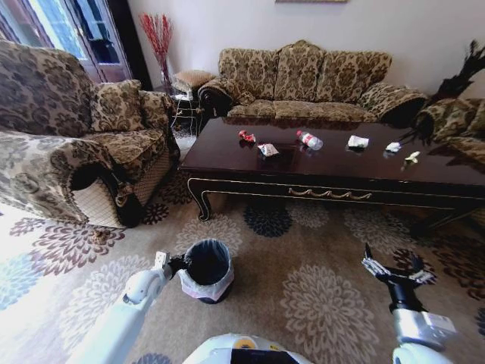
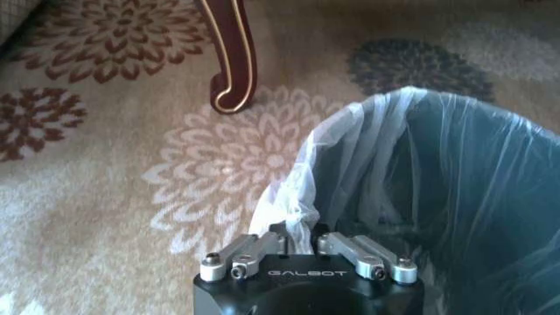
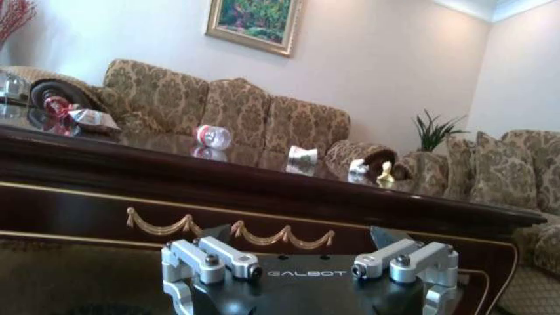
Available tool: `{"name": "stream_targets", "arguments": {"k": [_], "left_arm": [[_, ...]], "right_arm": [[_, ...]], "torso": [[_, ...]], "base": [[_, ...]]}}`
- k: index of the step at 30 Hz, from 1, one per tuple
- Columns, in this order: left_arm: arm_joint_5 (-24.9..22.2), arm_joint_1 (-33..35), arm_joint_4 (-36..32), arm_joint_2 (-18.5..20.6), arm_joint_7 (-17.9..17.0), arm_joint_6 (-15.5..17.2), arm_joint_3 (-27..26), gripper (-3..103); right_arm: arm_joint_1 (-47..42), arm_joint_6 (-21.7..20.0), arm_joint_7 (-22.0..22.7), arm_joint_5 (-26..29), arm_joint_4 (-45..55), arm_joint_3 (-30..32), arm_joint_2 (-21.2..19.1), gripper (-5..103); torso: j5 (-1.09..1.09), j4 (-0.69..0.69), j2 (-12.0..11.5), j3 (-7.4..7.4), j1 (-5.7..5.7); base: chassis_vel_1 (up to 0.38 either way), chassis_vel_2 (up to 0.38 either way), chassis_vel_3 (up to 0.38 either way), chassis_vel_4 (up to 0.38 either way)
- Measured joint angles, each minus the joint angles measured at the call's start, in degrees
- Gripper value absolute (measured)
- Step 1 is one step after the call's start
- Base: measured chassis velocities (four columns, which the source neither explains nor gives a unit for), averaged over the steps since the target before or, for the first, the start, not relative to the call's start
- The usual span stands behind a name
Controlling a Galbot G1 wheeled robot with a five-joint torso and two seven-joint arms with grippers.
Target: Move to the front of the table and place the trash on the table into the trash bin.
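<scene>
Nearest the head camera, both white arms reach forward and low over the flowered beige carpet (image 1: 318,303). On the left, the left gripper (image 1: 176,264) is clamped on the rim of the small round trash bin (image 1: 206,269), dark inside and lined with a thin greyish plastic bag; in the left wrist view its fingers (image 2: 302,239) pinch the folded bag edge, with a curved carved leg of the table (image 2: 229,59) beyond. On the right, the right gripper (image 1: 392,267) hangs in the air well short of the table, fingers spread apart and holding nothing, pointed at the gold-ornamented front apron. Farther off stands the large rectangular coffee table (image 1: 318,171) of dark glossy wood. Six pieces of trash lie in a loose row on its top: two red-and-white snack wrappers (image 1: 247,136) (image 1: 267,149), one clear plastic bottle with a red label (image 1: 309,139) on its side, two crumpled white paper wads (image 1: 358,141) (image 1: 393,146), and one yellowish scrap (image 1: 412,157). Patterned brown sofas (image 1: 303,80) surround the table
</scene>
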Motion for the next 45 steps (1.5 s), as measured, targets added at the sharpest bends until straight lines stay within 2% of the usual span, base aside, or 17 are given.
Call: {"name": "stream_targets", "arguments": {"k": [2, 3, 6, 10, 17, 19, 20, 21, 23, 24, 25, 26, 28, 34, 39, 45], "left_arm": [[0.01, 0.06, -0.07, 0.09, 0.06, 0.09, -0.13, 14], [0.01, 0.34, -0.24, 0.07, 0.07, 0.24, -0.68, 4], [-0.03, 1.25, -0.97, -0.22, -0.21, 0.29, -1.76, 1], [0.24, 2.07, -2.05, -0.57, -0.51, 0.02, -2.98, 1], [0.24, 3.4, -5.13, -1.84, -0.77, -1.09, -5.27, 1], [-0.92, 4.93, -7.79, -2.8, -2.24, -4.13, -6.69, 1], [-0.92, 4.93, -7.79, -2.8, -2.24, -4.13, -6.69, 1], [-1.45, 5.46, -8.68, -3.17, -3.28, -5.46, -7.03, 1], [-3.18, 7.89, -11.81, -4.8, -5.75, -13.22, -8.24, 1], [-3.24, 8.54, -12.52, -5.28, -6.33, -15.12, -8.5, 1], [-3.24, 8.54, -12.52, -5.28, -6.33, -15.12, -8.5, 1], [-3.26, 9.66, -13.9, -6.13, -7.46, -17.63, -8.97, 1], [-3.18, 12.6, -17.9, -8.49, -9.23, -20.53, -9.87, 1], [-0.87, 16.3, -23.28, -11.82, -9.92, -21.49, -10.46, 1], [4.42, 17.93, -26.0, -13.89, -9.91, -22.57, -9.83, 1], [9.59, 17.98, -27.56, -15.9, -9.97, -22.76, -9.06, 1]], "right_arm": [[0.16, -0.13, 0.05, -0.13, -0.14, -0.21, -0.17, 100], [0.66, -0.39, 0.15, -0.6, -0.46, -0.76, -0.5, 100], [1.55, -1.21, 0.57, -0.99, -0.45, -1.97, -0.75, 100], [2.28, -1.72, 0.8, -1.33, -0.48, -2.68, -1.14, 100], [2.88, -2.62, 1.46, -1.25, 0.1, -2.82, -1.73, 100], [2.62, -3.45, 1.67, -0.49, 1.91, -2.44, -2.17, 100], [2.62, -3.45, 1.67, -0.49, 1.91, -2.44, -2.17, 100], [2.52, -3.64, 1.68, -0.24, 2.44, -2.29, -2.3, 100], [2.13, -3.78, 1.69, 0.39, 3.54, -1.88, -2.72, 100], [2.03, -3.78, 1.69, 0.45, 3.71, -1.84, -2.81, 100], [2.03, -3.78, 1.69, 0.45, 3.71, -1.84, -2.81, 100], [1.78, -3.78, 1.72, 0.58, 4.14, -1.82, -2.97, 100], [0.93, -4.11, 1.76, 1.37, 5.58, -1.96, -3.81, 100], [1.0, -6.04, 1.75, 1.88, 7.5, -2.88, -5.72, 100], [1.13, -7.29, 2.13, 2.48, 9.39, -3.43, -6.18, 100], [0.16, -8.85, 2.44, 2.61, 9.93, -4.32, -7.7, 100]], "torso": [[0.0, 0.0, 0.0, 0.0, 0.0], [0.03, 0.01, 0.0, 0.0, 0.0], [0.03, 0.01, -0.01, 0.0, 0.0], [0.04, 0.06, -0.01, 0.0, 0.0], [0.05, 0.02, -0.01, -0.01, 0.0], [0.04, 0.03, -0.01, -0.02, 0.0], [0.04, 0.03, -0.01, -0.02, 0.0], [0.04, 0.05, -0.01, -0.02, 0.0], [0.05, 0.03, 0.0, -0.02, -0.01], [0.05, 0.02, 0.0, -0.02, -0.01], [0.05, 0.02, 0.0, -0.02, -0.01], [0.06, 0.02, -0.01, -0.02, -0.01], [0.08, 0.04, 0.0, -0.02, -0.01], [0.09, 0.04, 0.0, -0.03, -0.01], [0.06, 0.04, 0.23, 0.11, 0.06], [0.07, 0.03, 1.74, 1.26, 0.44]], "base": [[0.0, 0.0, 0.0, 0.0], [0.0, 0.0, 0.0, 0.0], [0.0, 0.0, 0.0, 0.0], [0.0, 0.0, 0.0, 0.0], [0.0, 0.0, 0.0, 0.0], [0.0, 0.0, 0.0, 0.0], [0.0, 0.0, 0.0, 0.0], [0.0, 0.0, 0.0, 0.0], [0.0, 0.0, 0.0, 0.0], [0.0, 0.0, 0.0, 0.0], [0.0, 0.0, 0.0, 0.0], [0.0, 0.0, 0.0, 0.0], [0.0, 0.0, 0.0, 0.0], [0.0, 0.0, 0.0, 0.0], [0.0, 0.0, 0.0, 0.0], [0.0, 0.0, 0.0, 0.0]]}}
